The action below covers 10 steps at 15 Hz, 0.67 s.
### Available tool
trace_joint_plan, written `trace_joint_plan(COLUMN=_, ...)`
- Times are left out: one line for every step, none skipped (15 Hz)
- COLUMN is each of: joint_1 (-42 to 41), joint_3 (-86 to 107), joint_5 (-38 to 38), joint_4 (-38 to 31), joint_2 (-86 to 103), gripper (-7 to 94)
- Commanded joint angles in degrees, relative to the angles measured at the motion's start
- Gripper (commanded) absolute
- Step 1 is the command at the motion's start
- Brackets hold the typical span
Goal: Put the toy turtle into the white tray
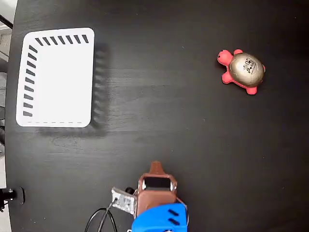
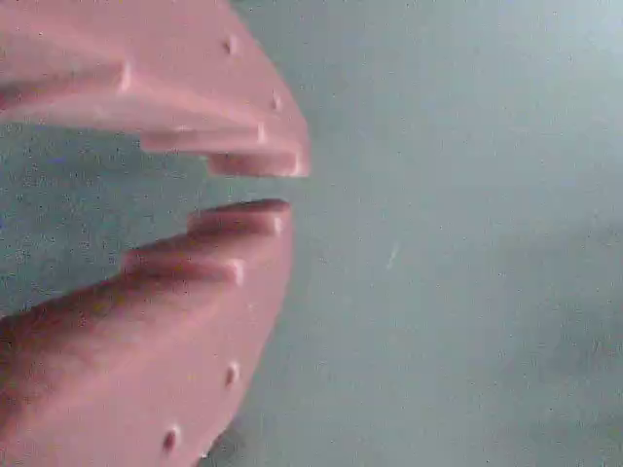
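One toy turtle (image 1: 243, 70) right, white tray (image 1: 57, 77) far left, gripper (image 1: 155, 170) near bottom edge

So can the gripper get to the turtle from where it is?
Probably yes. The turtle sits alone on the dark table, with nothing between it and the gripper. The tray is off on the other side. The gripper holds nothing.

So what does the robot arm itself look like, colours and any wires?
In the fixed view the arm has a brown gripper end, a bright blue section behind it, a small grey metal bracket and black cables. The wrist view shows pinkish-brown stepped fingers with small holes.
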Motion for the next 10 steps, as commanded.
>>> trace_joint_plan(joint_1=2.02, joint_3=-15.47, joint_5=0.09, joint_4=-2.37, joint_2=-15.47, gripper=0)
trace_joint_plan(joint_1=3.52, joint_3=-21.97, joint_5=-0.53, joint_4=-2.55, joint_2=-23.03, gripper=0)
trace_joint_plan(joint_1=5.36, joint_3=-28.83, joint_5=-1.41, joint_4=-2.29, joint_2=-30.15, gripper=0)
trace_joint_plan(joint_1=7.12, joint_3=-35.24, joint_5=-2.29, joint_4=-2.11, joint_2=-36.91, gripper=0)
trace_joint_plan(joint_1=8.44, joint_3=-41.48, joint_5=-3.16, joint_4=-1.76, joint_2=-42.89, gripper=0)
trace_joint_plan(joint_1=9.67, joint_3=-47.64, joint_5=-3.78, joint_4=-0.70, joint_2=-48.78, gripper=0)
trace_joint_plan(joint_1=10.72, joint_3=-53.61, joint_5=-4.22, joint_4=0.44, joint_2=-54.05, gripper=0)
trace_joint_plan(joint_1=11.60, joint_3=-58.54, joint_5=-4.66, joint_4=1.32, joint_2=-58.36, gripper=0)
trace_joint_plan(joint_1=12.39, joint_3=-62.31, joint_5=-5.01, joint_4=2.02, joint_2=-61.88, gripper=0)
trace_joint_plan(joint_1=13.10, joint_3=-65.57, joint_5=-5.10, joint_4=2.37, joint_2=-65.30, gripper=0)
